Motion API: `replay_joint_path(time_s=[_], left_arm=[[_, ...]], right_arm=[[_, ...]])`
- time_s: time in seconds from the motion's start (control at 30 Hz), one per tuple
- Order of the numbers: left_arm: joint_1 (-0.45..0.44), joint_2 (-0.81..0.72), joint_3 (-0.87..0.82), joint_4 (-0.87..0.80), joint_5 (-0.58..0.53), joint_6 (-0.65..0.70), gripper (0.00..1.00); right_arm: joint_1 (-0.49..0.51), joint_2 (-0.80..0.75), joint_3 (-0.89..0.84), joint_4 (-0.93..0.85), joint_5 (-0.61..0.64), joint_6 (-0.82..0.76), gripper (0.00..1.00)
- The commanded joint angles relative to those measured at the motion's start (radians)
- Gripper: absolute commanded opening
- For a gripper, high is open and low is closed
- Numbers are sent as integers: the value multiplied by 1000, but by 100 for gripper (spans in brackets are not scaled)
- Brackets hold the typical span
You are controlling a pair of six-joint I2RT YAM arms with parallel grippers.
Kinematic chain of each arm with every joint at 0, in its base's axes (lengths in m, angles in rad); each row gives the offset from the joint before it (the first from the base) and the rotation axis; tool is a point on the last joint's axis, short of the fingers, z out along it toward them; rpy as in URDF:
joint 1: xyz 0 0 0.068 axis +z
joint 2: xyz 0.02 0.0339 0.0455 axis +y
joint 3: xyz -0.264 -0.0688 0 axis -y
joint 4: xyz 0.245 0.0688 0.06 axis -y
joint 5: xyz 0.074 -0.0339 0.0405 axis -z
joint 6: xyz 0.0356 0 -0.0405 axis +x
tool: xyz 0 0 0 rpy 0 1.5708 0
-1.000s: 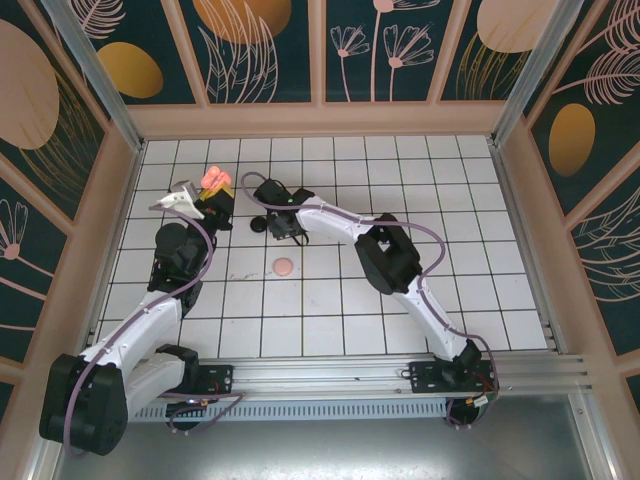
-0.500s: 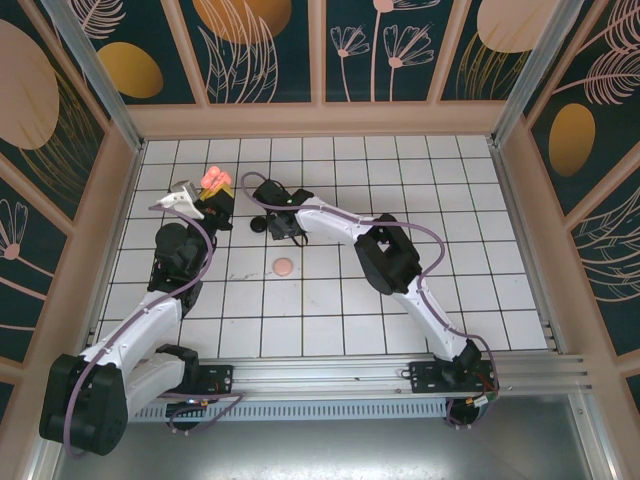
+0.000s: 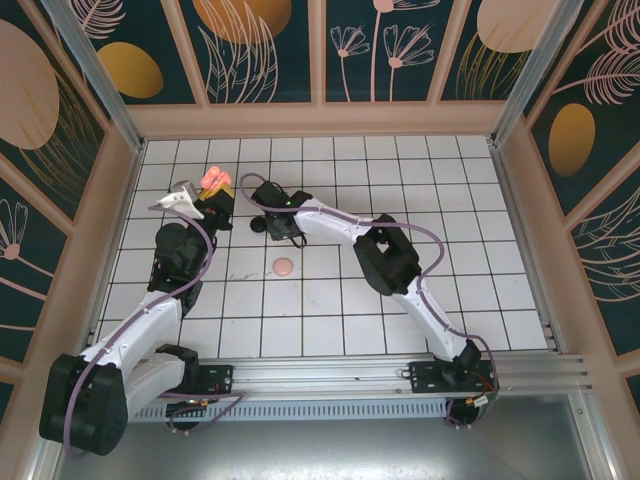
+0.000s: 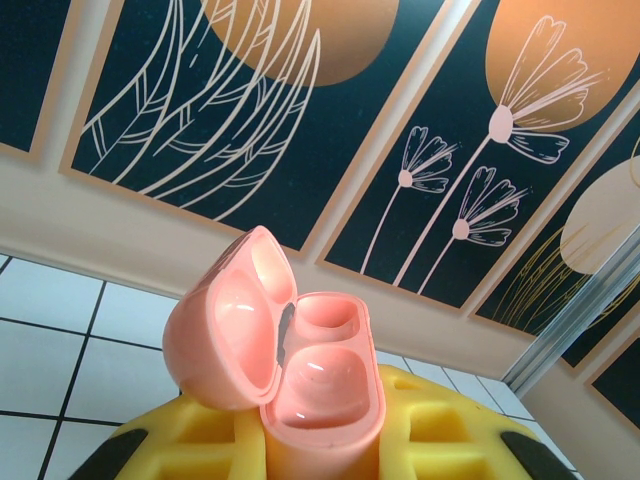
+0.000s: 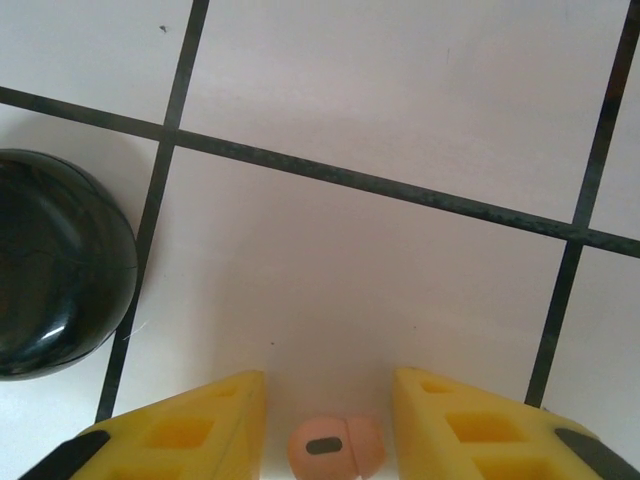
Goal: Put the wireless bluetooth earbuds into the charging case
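Left gripper [image 4: 320,450] is clamped on the coral-pink charging case [image 4: 300,370] — lid hinged open, held upright. Right gripper [image 5: 330,425] stands with jaws parted, straddling a coral-pink earbud [image 5: 335,447] lying on the white tile [image 5: 400,120] — not pinched. A glossy black case [image 5: 50,265] sits nearby.

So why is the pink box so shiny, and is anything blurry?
Left wrist view: the open pink case is sharp, with soft white glare on its glossy lid and cups. Right wrist view: the black case mirrors faint light; the coral earbud at the bottom edge looks slightly soft. Top view: evenly lit.
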State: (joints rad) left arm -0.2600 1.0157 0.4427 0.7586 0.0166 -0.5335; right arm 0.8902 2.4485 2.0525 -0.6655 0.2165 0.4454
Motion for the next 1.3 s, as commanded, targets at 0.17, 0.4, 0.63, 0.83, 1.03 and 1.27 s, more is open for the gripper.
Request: replay_joint_path(time_s=[0.17, 0.4, 0.63, 0.83, 1.03, 1.27], left_arm=[[8, -20, -4, 45, 5, -17, 0], [8, -23, -4, 44, 4, -20, 0], [9, -24, -6, 45, -1, -23, 0], [8, -25, -6, 44, -5, -25, 0], [8, -26, 1, 32, -9, -22, 0], [8, -22, 30, 6, 16, 2, 0]], right_arm=[[21, -14, -37, -47, 21, 32, 37], [26, -13, -51, -60, 47, 59, 36], [30, -13, -55, -66, 61, 94, 32], [35, -16, -57, -64, 76, 125, 28], [34, -62, -86, -33, 105, 143, 25], [2, -193, -173, 43, 114, 154, 23]])
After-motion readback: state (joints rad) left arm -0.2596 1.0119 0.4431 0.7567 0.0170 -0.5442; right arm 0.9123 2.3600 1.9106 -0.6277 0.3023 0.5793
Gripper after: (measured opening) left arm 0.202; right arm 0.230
